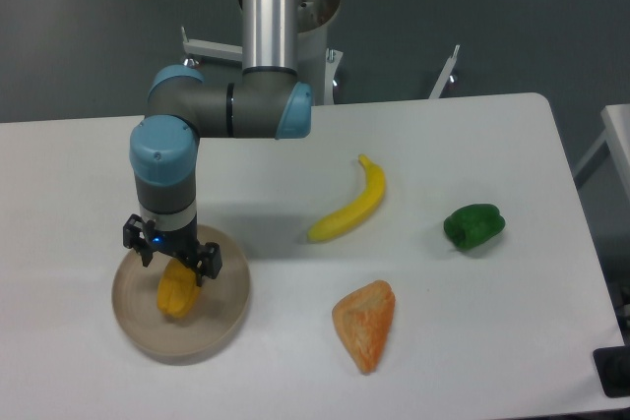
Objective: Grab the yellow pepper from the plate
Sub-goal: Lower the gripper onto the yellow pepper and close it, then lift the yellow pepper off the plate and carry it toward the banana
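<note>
The yellow pepper [178, 292] lies in the round beige plate [221, 317] at the table's front left. My gripper [171, 263] hangs straight down over the pepper's upper end, its black body covering the stem. The fingers straddle the pepper top and appear open; the tips themselves are visible below the gripper body. The pepper still rests on the plate.
A yellow banana [349, 204] lies mid-table. An orange-pink wedge [365, 324] sits near the front edge, right of the plate. A green pepper [473, 226] is at the right. The arm's elbow and column rise behind the plate.
</note>
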Tool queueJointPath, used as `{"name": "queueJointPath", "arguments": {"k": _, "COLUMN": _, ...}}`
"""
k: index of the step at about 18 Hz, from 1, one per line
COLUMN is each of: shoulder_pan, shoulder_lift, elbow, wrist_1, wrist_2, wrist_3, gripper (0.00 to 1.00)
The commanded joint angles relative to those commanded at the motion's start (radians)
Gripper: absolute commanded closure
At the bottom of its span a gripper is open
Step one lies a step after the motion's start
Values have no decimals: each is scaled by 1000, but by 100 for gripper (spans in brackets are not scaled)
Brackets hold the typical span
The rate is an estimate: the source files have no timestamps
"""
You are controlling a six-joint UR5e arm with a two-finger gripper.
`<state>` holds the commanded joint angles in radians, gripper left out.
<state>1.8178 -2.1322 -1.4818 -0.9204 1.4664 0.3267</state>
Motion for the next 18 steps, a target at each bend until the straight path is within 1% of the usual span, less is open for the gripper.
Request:
{"name": "queueJointPath", "arguments": {"k": 3, "shoulder_pan": 0, "shoulder_lift": -3, "elbow": -2, "wrist_1": 0, "wrist_2": 6, "wrist_3": 0, "gripper": 0}}
{"name": "queueJointPath", "arguments": {"k": 4, "shoulder_pan": 0, "shoulder_lift": -3, "elbow": -2, "wrist_1": 0, "wrist_2": 6, "wrist_3": 3, "gripper": 2}}
{"name": "queueJointPath", "arguments": {"k": 5, "shoulder_pan": 0, "shoulder_lift": -2, "elbow": -2, "wrist_1": 0, "wrist_2": 6, "wrist_3": 12, "gripper": 14}}
{"name": "queueJointPath", "arguments": {"k": 6, "shoulder_pan": 0, "shoulder_lift": -2, "elbow": 0, "wrist_1": 0, "wrist_2": 6, "wrist_3": 15, "gripper": 28}}
{"name": "queueJointPath", "arguments": {"k": 7, "shoulder_pan": 0, "shoulder_lift": -2, "elbow": 2, "wrist_1": 0, "wrist_2": 6, "wrist_3": 15, "gripper": 38}}
{"name": "queueJointPath", "arguments": {"k": 8, "shoulder_pan": 0, "shoulder_lift": -2, "elbow": 3, "wrist_1": 0, "wrist_2": 6, "wrist_3": 17, "gripper": 46}}
{"name": "queueJointPath", "arguments": {"k": 9, "shoulder_pan": 0, "shoulder_lift": -2, "elbow": 3, "wrist_1": 0, "wrist_2": 6, "wrist_3": 18, "gripper": 52}}
{"name": "queueJointPath", "arguments": {"k": 10, "shoulder_pan": 2, "shoulder_lift": -2, "elbow": 2, "wrist_1": 0, "wrist_2": 6, "wrist_3": 20, "gripper": 56}}
{"name": "queueJointPath", "arguments": {"k": 12, "shoulder_pan": 2, "shoulder_lift": 6, "elbow": 3, "wrist_1": 0, "wrist_2": 5, "wrist_3": 26, "gripper": 60}}
{"name": "queueJointPath", "arguments": {"k": 15, "shoulder_pan": 8, "shoulder_lift": 23, "elbow": 17, "wrist_1": -5, "wrist_2": 6, "wrist_3": 37, "gripper": 61}}
{"name": "queueJointPath", "arguments": {"k": 16, "shoulder_pan": 11, "shoulder_lift": 35, "elbow": 21, "wrist_1": -8, "wrist_2": 6, "wrist_3": 61, "gripper": 61}}
{"name": "queueJointPath", "arguments": {"k": 18, "shoulder_pan": 43, "shoulder_lift": 60, "elbow": 32, "wrist_1": -15, "wrist_2": 12, "wrist_3": 112, "gripper": 61}}
